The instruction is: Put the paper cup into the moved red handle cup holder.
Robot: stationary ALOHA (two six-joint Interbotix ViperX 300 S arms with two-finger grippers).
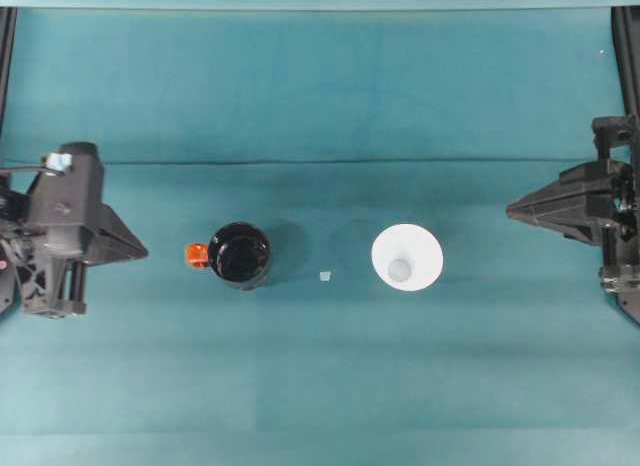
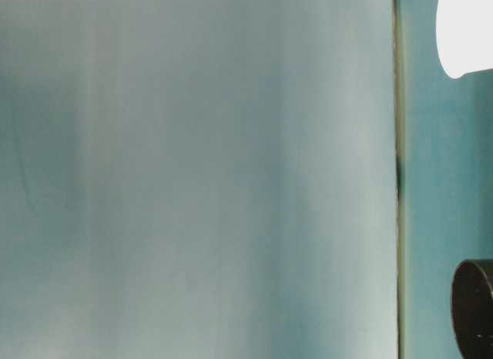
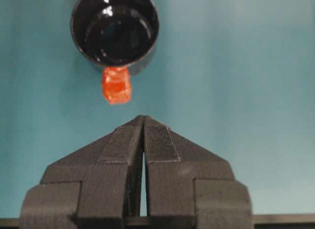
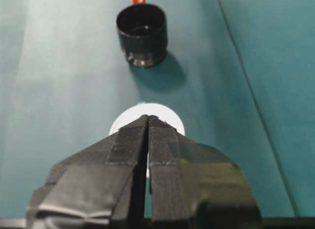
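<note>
From overhead, you see the glossy black cylindrical holder with its red-orange handle tab standing left of centre on the teal cloth-covered table, well apart from the upright plain white paper cup. Your left wrist camera shows the left gripper closed, empty, near the tab. Your right wrist camera shows the right gripper pressed together, empty, above the cup.

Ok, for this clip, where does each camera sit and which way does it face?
Overhead: above the table, looking straight down at the red handle cup holder, the paper cup and both grippers, left gripper and right gripper.
Table-level: low at the table's edge, turned on its side; cup and holder sit at the frame border.
Left wrist: behind its shut fingers, facing the holder's handle.
Right wrist: behind its shut fingers, facing cup, then holder.
All four share the holder.
</note>
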